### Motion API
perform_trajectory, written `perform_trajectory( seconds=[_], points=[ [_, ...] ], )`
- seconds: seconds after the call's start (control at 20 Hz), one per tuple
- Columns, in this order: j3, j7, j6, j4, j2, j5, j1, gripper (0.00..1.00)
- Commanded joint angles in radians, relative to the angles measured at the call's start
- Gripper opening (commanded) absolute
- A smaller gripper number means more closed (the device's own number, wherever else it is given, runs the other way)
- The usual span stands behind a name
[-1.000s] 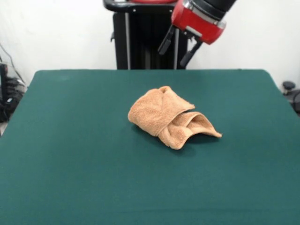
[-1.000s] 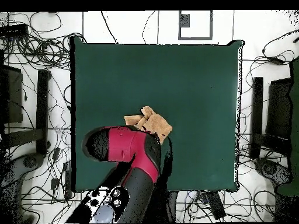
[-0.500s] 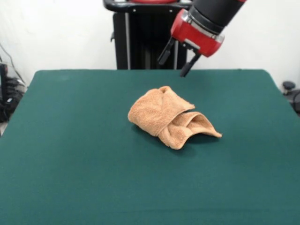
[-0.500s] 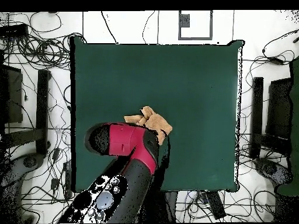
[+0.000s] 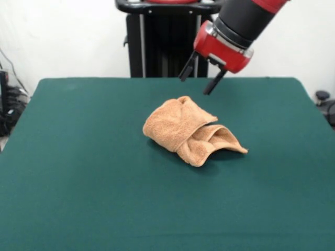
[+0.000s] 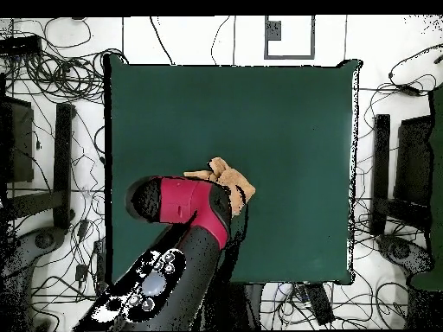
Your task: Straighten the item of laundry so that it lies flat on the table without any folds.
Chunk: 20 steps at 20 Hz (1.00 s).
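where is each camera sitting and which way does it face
Front view: across the table from the robot, facing its pedestal; the red and black arm enters from above, open gripper above and behind the crumpled towel.
Overhead view: above the table, looking straight down, robot base at bottom; the arm covers part of the towel.
Both show towel, table and arm.

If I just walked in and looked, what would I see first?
You'd first notice the orange-tan towel, crumpled in a folded heap near the middle of the big dark green table. Next comes the red and black robot arm reaching down from the top, its open gripper hanging in the air above and behind the towel, not touching it. From overhead, the arm hides part of the towel.
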<state>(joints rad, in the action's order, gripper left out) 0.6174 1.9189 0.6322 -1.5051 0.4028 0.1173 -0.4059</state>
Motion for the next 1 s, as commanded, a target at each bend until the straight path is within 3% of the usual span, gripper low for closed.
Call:
perform_trajectory(
  seconds=[0.05,1.0],
  points=[
    [-0.035,0.338,0.067,0.080,-0.066,0.080,-0.051,1.00],
    [0.049,0.356,0.185,0.144,-0.119,0.128,-0.116,1.00]
  ],
)
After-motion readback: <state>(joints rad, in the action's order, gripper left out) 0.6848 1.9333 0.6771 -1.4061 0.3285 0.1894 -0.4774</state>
